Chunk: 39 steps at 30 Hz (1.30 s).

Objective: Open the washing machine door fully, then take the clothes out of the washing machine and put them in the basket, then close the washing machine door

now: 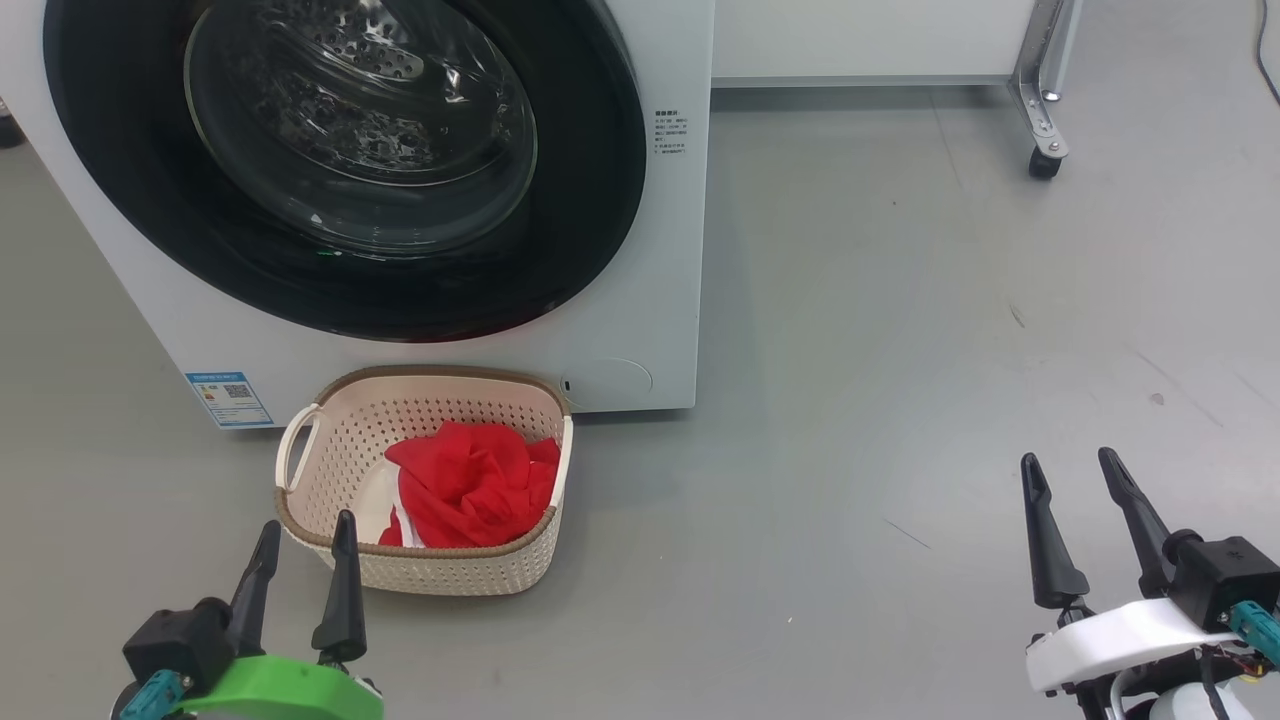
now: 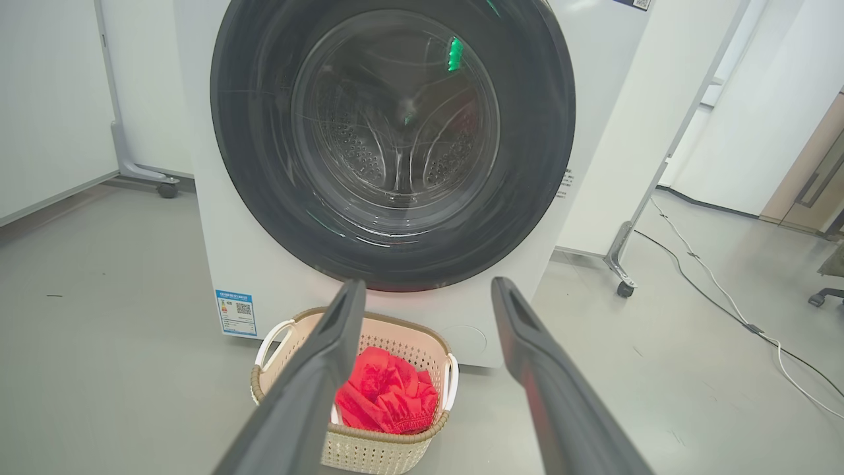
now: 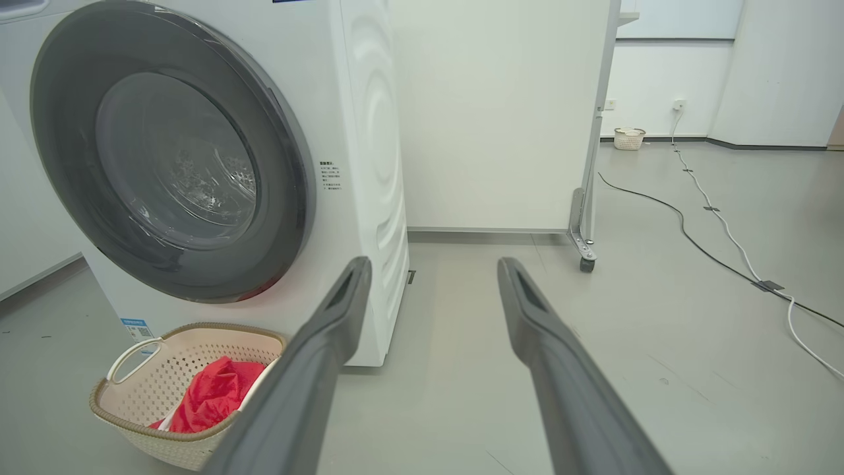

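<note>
**Door shut, reds in the basket, both grippers empty**

The washing machine door (image 1: 360,130) sits flush against the white front of the washing machine (image 1: 640,330), its black rim unbroken all round. Behind the glass the drum holes show.

Down on the floor (image 1: 900,400), the basket (image 1: 440,376) stands tight against the machine's bottom front edge, just right of the blue label (image 1: 228,398). The clothes (image 1: 470,485) lie heaped inside, towards the basket's right-hand end, below its rim.

The left gripper (image 1: 308,520) hangs at the basket's near-left corner with its fingers spread wide and nothing between them. In the head view their tips overlap the near rim, and I cannot tell whether they touch it.

The right gripper (image 1: 1069,456) is well off to the right over bare floor, also spread wide and holding nothing.

There is plenty of room on that side, with open grey floor from the machine's right edge out to the caster (image 1: 1045,165) of a wheeled panel. Beyond it, cables (image 3: 692,224) trail across the floor.
</note>
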### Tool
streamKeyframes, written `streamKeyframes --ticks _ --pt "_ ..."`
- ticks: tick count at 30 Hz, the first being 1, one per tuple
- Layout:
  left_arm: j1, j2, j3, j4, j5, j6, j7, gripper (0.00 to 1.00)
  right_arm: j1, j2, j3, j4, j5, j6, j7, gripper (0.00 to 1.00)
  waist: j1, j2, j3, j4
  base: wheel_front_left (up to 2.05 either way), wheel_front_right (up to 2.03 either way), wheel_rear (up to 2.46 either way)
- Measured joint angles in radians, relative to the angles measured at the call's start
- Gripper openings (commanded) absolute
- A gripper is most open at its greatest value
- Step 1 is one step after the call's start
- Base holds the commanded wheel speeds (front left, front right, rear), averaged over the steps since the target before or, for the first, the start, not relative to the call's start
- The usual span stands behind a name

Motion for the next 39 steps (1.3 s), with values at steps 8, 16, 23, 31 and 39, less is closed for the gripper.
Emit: streamKeyframes --ticks 8,16,23,31,39 --pt "0.0 0.0 -0.002 -0.005 0.016 0.0 0.0 1.0 0.012 0.012 -0.011 -0.009 -0.012 0.009 0.0 1.0 0.0 0.0 0.001 -0.001 0.0 0.0 0.0" --pt "0.0 -0.001 -0.022 -0.011 0.038 -0.003 0.0 1.0 0.02 0.019 -0.021 -0.014 -0.026 0.017 0.0 1.0 0.0 0.0 0.002 -0.003 0.0 0.0 0.0" --pt "0.0 0.0 -0.026 -0.011 0.048 -0.003 0.0 1.0 0.02 0.031 -0.031 -0.02 -0.027 0.02 0.0 1.0 0.0 0.0 0.003 -0.003 0.0 0.0 0.0" --pt "0.003 -0.001 -0.033 -0.007 0.052 -0.003 0.0 1.0 0.023 0.036 -0.038 -0.023 -0.036 0.026 0.0 1.0 0.0 0.0 0.007 -0.004 0.0 0.0 0.0" --pt "0.003 -0.001 -0.038 -0.008 0.024 -0.003 0.0 1.0 0.037 0.04 -0.043 -0.023 -0.044 0.035 0.0 1.0 0.0 0.0 0.009 -0.004 0.0 0.0 0.0"
